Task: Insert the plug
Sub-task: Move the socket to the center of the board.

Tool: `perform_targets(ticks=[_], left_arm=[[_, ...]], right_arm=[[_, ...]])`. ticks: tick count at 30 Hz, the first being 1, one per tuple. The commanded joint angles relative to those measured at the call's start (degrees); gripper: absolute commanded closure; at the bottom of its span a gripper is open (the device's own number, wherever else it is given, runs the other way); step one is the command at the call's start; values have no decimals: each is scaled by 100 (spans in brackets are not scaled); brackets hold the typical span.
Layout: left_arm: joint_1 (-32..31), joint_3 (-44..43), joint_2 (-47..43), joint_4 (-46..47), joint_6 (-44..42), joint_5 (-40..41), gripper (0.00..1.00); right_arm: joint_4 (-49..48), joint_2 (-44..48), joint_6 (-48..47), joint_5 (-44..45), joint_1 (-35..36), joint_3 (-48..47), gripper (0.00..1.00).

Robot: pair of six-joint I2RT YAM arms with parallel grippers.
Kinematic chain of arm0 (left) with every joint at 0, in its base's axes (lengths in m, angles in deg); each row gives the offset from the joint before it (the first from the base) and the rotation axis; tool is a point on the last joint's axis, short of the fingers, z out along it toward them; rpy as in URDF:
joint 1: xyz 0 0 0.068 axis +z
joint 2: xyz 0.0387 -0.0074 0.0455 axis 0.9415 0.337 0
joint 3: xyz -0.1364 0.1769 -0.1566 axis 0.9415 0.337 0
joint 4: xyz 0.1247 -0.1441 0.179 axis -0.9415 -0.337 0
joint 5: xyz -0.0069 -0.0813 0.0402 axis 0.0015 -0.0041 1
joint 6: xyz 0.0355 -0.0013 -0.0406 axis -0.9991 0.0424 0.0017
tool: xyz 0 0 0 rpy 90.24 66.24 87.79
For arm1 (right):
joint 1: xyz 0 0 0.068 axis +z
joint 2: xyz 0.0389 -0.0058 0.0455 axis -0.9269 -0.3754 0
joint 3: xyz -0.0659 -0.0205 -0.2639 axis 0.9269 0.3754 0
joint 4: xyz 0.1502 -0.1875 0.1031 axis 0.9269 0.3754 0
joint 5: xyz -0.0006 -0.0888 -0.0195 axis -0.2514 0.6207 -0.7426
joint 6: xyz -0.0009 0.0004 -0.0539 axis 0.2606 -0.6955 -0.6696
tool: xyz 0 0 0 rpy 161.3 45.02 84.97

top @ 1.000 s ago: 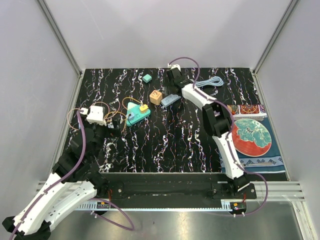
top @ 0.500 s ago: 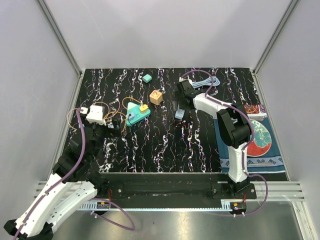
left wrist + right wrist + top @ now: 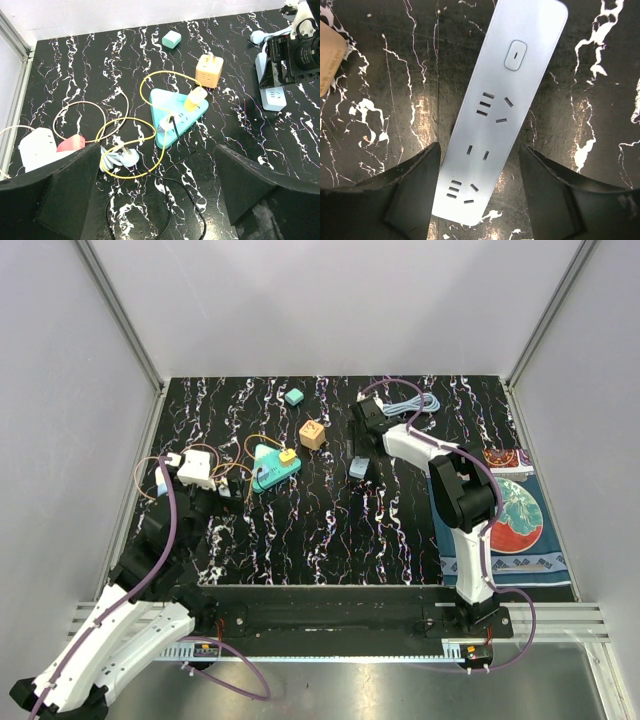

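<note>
Robot: Since a second ago my right arm has drawn back from the far edge. With it the pale blue power strip point(image 3: 357, 469) has slid toward the middle and turned.

Tech: Count things for me.

Robot: Two strips: that one and a teal triangular strip point(image 3: 175, 112). One orange cube adapter point(image 3: 209, 70), one small teal cube point(image 3: 171, 38), one white block point(image 3: 37, 147). One yellow plug point(image 3: 195, 98) sits in the teal strip, and two pale plugs lie loose.

Tech: Surroundings?

Robot: Black worktop point(image 3: 330, 530) veined with white, pale walls, and a red plate point(image 3: 515, 525) on a patterned cloth to my right.

Tech: How does the blue strip lie?

Robot: Flat, sockets up, right of the orange cube. In my right wrist view its long axis slants away from me, switch end farthest.

Tech: Fingers?

Robot: My right fingers point(image 3: 415, 190) stand spread either side of the strip's near end. A gap shows and nothing is clamped. My left fingers point(image 3: 65, 190) are wide apart and empty.
</note>
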Motion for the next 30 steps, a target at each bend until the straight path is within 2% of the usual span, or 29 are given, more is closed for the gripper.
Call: perform_targets(ticks=[1, 6, 9, 10, 14, 16, 20, 23, 25, 26, 27, 30], left_arm=[[78, -12, 8, 204, 75, -184, 2], [130, 5, 25, 204, 102, -316, 2], [157, 5, 60, 177, 111, -378, 2], [157, 5, 78, 177, 119, -387, 2], [183, 14, 113, 160, 181, -492, 2], [192, 40, 157, 177, 190, -545, 2], [201, -38, 525, 98, 198, -764, 1], [201, -100, 815, 151, 233, -966, 1], [192, -188, 991, 203, 321, -1037, 1], [201, -292, 1192, 230, 426, -1072, 1], [201, -354, 1307, 291, 479, -1081, 1], [210, -706, 1904, 458, 541, -1002, 1]], right_arm=[[15, -17, 149, -175, 1, 87, 33], [111, 211, 228, -481, -8, 368, 51], [226, 580, 316, -675, 18, 702, 67], [261, 703, 334, -728, 27, 938, 75], [542, 1571, 439, -1044, 132, 1721, 89], [752, 1880, 483, -1212, 273, 2213, 90], [991, 2758, 632, -1738, 598, 3056, 90], [999, 3207, 782, -1906, 818, 3558, 85], [991, 3488, 800, -1915, 862, 3726, 76], [991, 3594, 791, -1889, 871, 3752, 69], [973, 3691, 730, -1836, 879, 3770, 56], [894, 4122, 476, -1538, 871, 3735, 39]])
